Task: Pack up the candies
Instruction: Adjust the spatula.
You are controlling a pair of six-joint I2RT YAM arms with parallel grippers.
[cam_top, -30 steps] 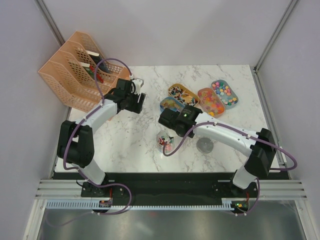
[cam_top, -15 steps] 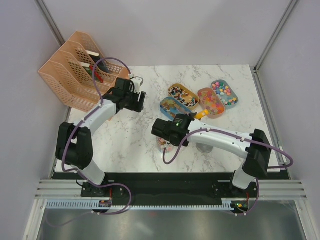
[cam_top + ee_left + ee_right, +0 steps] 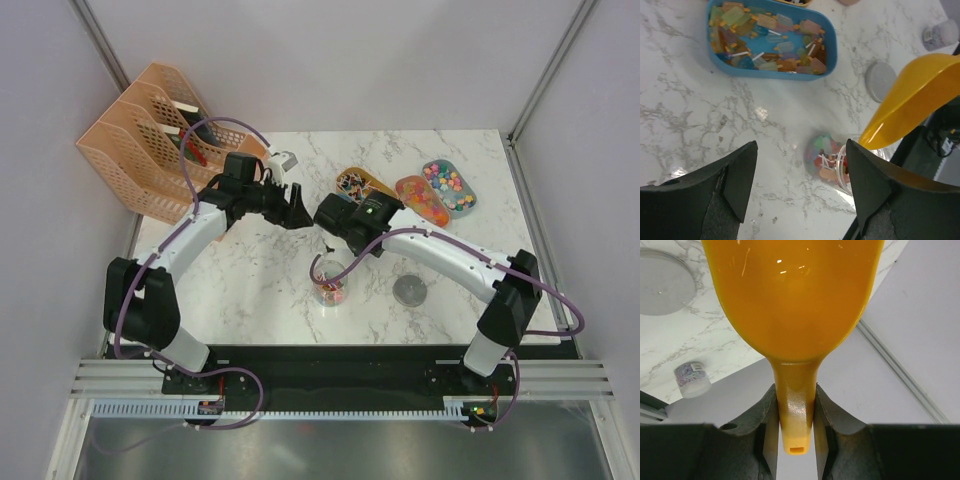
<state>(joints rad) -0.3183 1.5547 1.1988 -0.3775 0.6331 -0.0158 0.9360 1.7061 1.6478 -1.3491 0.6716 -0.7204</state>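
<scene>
The right gripper (image 3: pixel 795 410) hangs high near the jar (image 3: pixel 330 287), about where it was half a second ago. Its jaws are clamped narrow on the handle of the yellow-orange scoop (image 3: pixel 790 300). Whether anything lies in the bowl cannot be told.

The left gripper (image 3: pixel 801 150) has swung in from the jar's far left and now hovers just behind it. Its jaws stand wide, a touch wider than before, and grip nothing.

Some candies (image 3: pixel 825 160) already sit in the jar, many more lie in the blue tray beyond it, and the lid (image 3: pixel 881 81) rests off to the jar's right. This looks like one scoopful delivered and the scoop about to go back for another. The left arm may be coming to steady the jar.
</scene>
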